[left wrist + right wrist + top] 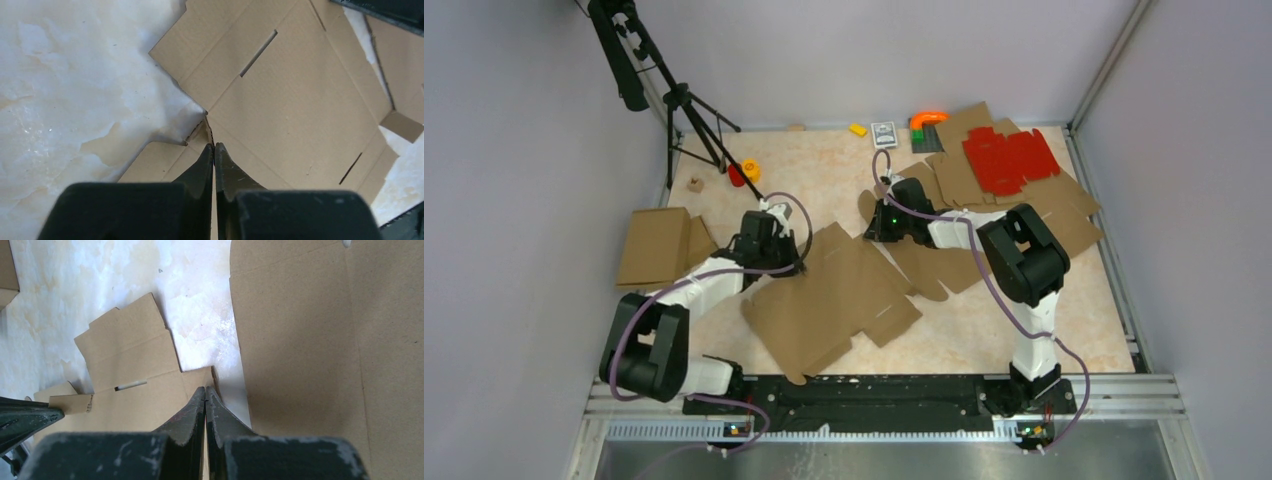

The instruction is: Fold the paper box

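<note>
The paper box (834,300) lies as a flat brown die-cut sheet in the middle of the table, its slots and creases facing up. My left gripper (796,262) is shut, its tips (214,146) resting at a notch on the sheet's left edge, where a flap (160,162) meets the main panel (290,100). My right gripper (871,232) is also shut. Its tips (205,388) sit at the sheet's far right corner, beside a slotted panel (140,370). A small cardboard flap is pinched between my left fingers.
More brown sheets (1044,210) are piled at the back right with a red die-cut sheet (1007,160) on top; one sheet (325,340) lies right beside my right fingers. A folded box (656,247) sits at the left, a tripod (689,110) at the back left, with small toys along the far edge.
</note>
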{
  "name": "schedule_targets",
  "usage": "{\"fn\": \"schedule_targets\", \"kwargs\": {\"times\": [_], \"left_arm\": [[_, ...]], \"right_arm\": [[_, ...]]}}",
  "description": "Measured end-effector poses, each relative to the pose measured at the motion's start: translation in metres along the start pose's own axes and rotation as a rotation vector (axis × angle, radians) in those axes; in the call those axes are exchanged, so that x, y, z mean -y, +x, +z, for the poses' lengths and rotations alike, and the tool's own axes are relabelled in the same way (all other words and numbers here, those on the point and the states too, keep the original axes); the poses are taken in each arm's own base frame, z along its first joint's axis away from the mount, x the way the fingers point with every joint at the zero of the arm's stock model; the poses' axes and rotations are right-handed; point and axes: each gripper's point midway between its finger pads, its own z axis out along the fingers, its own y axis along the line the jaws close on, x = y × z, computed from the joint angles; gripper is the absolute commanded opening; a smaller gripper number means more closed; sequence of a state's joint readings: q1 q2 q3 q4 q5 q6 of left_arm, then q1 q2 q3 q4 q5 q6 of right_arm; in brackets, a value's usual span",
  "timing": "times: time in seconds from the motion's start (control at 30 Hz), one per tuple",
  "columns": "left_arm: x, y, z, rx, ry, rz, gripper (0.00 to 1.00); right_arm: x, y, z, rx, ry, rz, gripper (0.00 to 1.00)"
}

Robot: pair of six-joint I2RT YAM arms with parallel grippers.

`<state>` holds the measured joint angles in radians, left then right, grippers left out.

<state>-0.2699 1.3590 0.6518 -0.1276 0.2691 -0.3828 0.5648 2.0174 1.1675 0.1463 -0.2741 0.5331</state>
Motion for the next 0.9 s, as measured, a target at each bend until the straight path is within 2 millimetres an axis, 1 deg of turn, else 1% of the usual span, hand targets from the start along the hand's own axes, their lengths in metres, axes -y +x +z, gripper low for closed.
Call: {"fn": "schedule_targets", "kwargs": {"times": [0.1,0.17,0.23,0.27,0.3,0.4,0.53,0.63,0.77,0.9], "left_arm": [[0.0,0.005,0.001,-0.011,-0.037,0.05,0.0],[0.004,0.007,0.002,-0.017,-0.063,0.094,0.0],[0.01,0.007,0.002,-0.017,-0.096,0.15,0.04],[0.01,0.004,0.002,-0.012,-0.118,0.165,0.04],[0.016,0.006,0.003,-0.019,-0.127,0.202,0.05],[0.023,0.002,0.005,-0.031,-0.188,0.272,0.05],[0.023,-0.003,0.008,-0.066,-0.279,0.356,0.0],[0.023,-0.005,0.015,-0.101,-0.336,0.436,0.0],[0.019,0.003,0.023,-0.15,-0.392,0.542,0.0],[0.02,0.011,0.021,-0.179,-0.386,0.645,0.0]], "right_arm": [[0.0,0.0,0.0,0.0,0.0,0.0,0.0],[0.0,0.0,0.0,-0.001,0.0,0.0,0.0],[0.0,0.0,0.0,-0.001,0.0,0.0,0.0],[0.0,0.0,0.0,-0.001,0.0,0.0,0.0],[0.0,0.0,0.0,-0.001,0.0,0.0,0.0],[0.0,0.0,0.0,-0.002,0.0,0.0,0.0],[0.0,0.0,0.0,-0.002,0.0,0.0,0.0],[0.0,0.0,0.0,-0.002,0.0,0.001,0.0],[0.0,0.0,0.0,-0.005,0.002,0.001,0.0],[0.0,0.0,0.0,-0.006,0.002,0.001,0.0]]}}
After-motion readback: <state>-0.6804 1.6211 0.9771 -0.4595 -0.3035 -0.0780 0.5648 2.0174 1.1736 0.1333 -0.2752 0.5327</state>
